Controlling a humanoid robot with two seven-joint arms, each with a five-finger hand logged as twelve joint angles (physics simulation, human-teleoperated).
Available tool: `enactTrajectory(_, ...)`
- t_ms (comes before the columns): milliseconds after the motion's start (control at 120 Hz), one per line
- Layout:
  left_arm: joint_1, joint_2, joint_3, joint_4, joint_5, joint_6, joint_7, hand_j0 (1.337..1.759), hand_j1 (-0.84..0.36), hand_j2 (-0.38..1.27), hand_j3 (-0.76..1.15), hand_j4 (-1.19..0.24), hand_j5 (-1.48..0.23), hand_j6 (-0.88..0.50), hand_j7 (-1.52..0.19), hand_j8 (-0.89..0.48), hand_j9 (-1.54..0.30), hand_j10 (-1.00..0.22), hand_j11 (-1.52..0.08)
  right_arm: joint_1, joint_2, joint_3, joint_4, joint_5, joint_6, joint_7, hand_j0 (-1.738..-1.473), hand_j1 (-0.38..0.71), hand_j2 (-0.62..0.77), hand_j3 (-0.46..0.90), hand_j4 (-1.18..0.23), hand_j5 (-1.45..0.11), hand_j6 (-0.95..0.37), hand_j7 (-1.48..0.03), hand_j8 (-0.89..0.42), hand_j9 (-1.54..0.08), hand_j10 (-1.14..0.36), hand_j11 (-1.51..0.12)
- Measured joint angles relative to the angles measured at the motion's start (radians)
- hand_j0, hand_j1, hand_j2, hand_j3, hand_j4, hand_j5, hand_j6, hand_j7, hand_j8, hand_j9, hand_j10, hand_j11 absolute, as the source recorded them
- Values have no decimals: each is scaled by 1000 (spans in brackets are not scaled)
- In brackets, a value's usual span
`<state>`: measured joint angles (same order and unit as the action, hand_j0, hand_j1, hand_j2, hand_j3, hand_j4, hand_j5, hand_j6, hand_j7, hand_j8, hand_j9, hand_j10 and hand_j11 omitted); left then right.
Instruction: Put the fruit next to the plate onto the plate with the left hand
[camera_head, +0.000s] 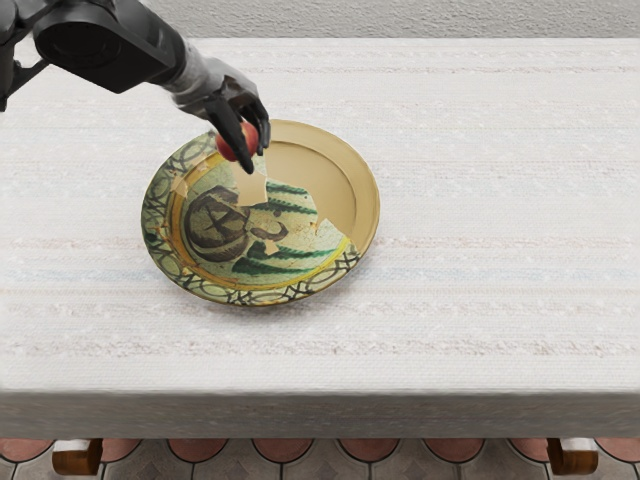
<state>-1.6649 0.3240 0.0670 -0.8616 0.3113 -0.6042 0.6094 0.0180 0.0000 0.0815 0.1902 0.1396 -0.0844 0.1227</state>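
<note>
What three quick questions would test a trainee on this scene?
1. True or false: the left hand is shut on a red fruit.
2. Where over the plate is the fruit? A) near edge B) far-left edge C) right edge
3. Fill in: the plate's plain right part is ___-coloured.
Key: 1 true; 2 B; 3 gold.
</note>
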Motion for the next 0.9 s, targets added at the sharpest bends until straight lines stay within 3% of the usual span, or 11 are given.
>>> enactTrajectory(250, 98, -45, 1, 4, 0, 0, 0, 1629, -412, 256, 0, -880, -1093, -531, -1158, -358, -1189, -553, -1242, 3, 0, 0, 0, 0, 0, 0, -1658, -307, -7, 0, -35, -45, -35, -45, -35, -45, -35, -45)
enactTrajectory(450, 121, -102, 1, 19, 24, 6, -2, 1627, -514, 385, 0, -905, -1026, -528, -1101, -339, -1168, -516, -1253, 3, 0, 0, 0, 0, 0, 0, -1658, -308, -7, 0, -35, -45, -35, -45, -35, -45, -35, -45)
enactTrajectory(658, 132, -108, 2, 36, 24, -2, 1, 1642, -401, 271, 0, -693, -805, -604, -853, -407, -894, -595, -934, 4, 0, 0, 0, 0, 0, 0, -1658, -308, -7, 0, -35, -45, -35, -45, -35, -45, -35, -45)
enactTrajectory(900, 128, -118, 1, 38, 24, -6, 1, 1653, -224, 140, 0, -495, -621, -468, -636, -384, -651, -463, -657, 5, 0, 0, 0, 0, 0, 0, -1658, -308, -7, 0, -35, -45, -35, -45, -35, -45, -35, -45)
